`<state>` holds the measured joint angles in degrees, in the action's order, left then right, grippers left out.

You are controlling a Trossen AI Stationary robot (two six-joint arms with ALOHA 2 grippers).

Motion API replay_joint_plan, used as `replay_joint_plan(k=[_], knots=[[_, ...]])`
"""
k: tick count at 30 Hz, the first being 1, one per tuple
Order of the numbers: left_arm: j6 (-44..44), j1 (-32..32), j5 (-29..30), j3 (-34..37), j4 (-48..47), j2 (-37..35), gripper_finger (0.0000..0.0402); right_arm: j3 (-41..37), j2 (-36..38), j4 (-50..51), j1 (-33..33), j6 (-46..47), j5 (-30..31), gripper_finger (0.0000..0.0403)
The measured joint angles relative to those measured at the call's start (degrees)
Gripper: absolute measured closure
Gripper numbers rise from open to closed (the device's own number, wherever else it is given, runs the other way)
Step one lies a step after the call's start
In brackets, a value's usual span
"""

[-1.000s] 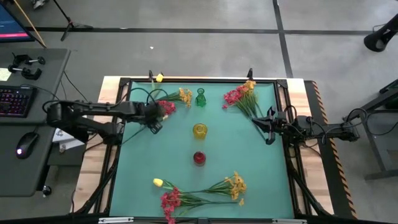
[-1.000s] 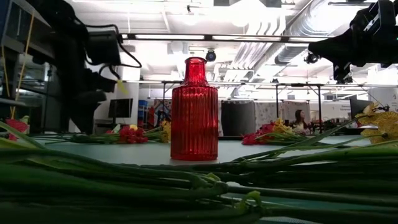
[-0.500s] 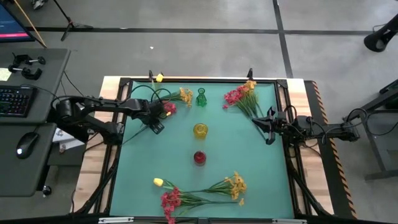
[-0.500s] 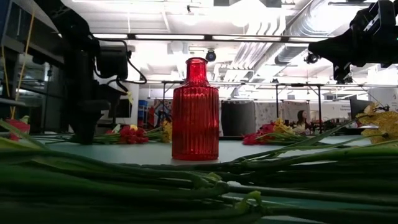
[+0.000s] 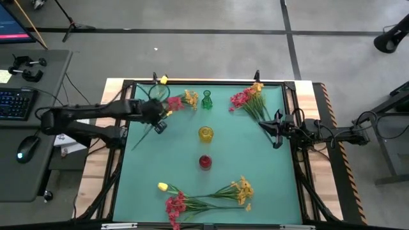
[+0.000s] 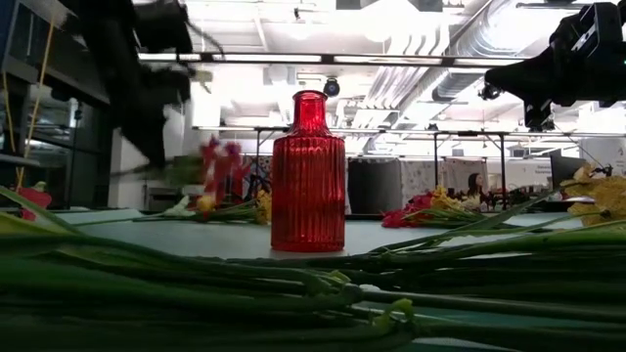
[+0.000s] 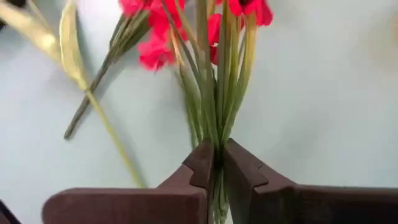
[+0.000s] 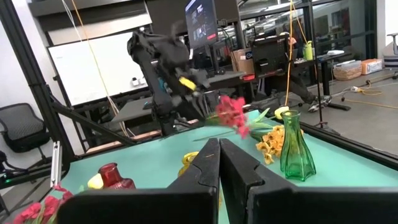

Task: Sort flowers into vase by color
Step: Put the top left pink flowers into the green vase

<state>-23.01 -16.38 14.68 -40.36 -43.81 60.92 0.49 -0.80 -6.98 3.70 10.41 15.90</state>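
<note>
Stems of the pink-red bunch [image 5: 167, 107] sit pinched in the closed left gripper [image 5: 157, 114], blossoms slanting toward the green vase [image 5: 206, 100].

A keyboard [image 5: 14, 103] and a mouse [image 5: 23, 149] sit on the grey desk [image 5: 38, 64] left of the table. A black office chair [image 8: 25, 134] stands by a whiteboard [image 8: 93, 68] across the room. A monitor [image 8: 201, 20] glows above cluttered benches, and pipes and ducts [image 6: 460, 44] run along the ceiling.
</note>
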Motion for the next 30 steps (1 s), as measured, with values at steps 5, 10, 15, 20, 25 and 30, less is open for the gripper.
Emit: replay_joint_plan(k=[5, 10, 15, 20, 25, 30], knots=[[4.37, 4.01, 4.88, -2.82, 12.17, -8.19, 0.0398, 0.00, 0.02, 0.25, 0.00, 0.00, 0.00, 0.0402], [17.92, 5.11, 7.21, -0.05, 43.93, -10.51, 0.0400, 0.00, 0.00, 0.48, 0.00, -0.01, 0.02, 0.0402], [29.54, 3.31, 0.75, 4.56, 77.12, -3.66, 0.0401, 0.00, 0.00, 0.54, -0.02, 0.00, 0.01, 0.0402], [33.14, -0.89, -5.64, 3.89, 95.32, 6.60, 0.0401, 0.00, 0.00, 0.78, 0.00, 0.00, 0.00, 0.0402], [32.69, -5.08, -9.61, -0.89, 101.39, 15.96, 0.0401, -0.01, 0.02, 1.13, -0.01, -0.01, 0.01, 0.0402], [30.16, -7.60, -11.18, -6.22, 102.26, 21.55, 0.0401, 0.00, 0.00, 1.22, 0.00, 0.00, 0.02, 0.0402]])
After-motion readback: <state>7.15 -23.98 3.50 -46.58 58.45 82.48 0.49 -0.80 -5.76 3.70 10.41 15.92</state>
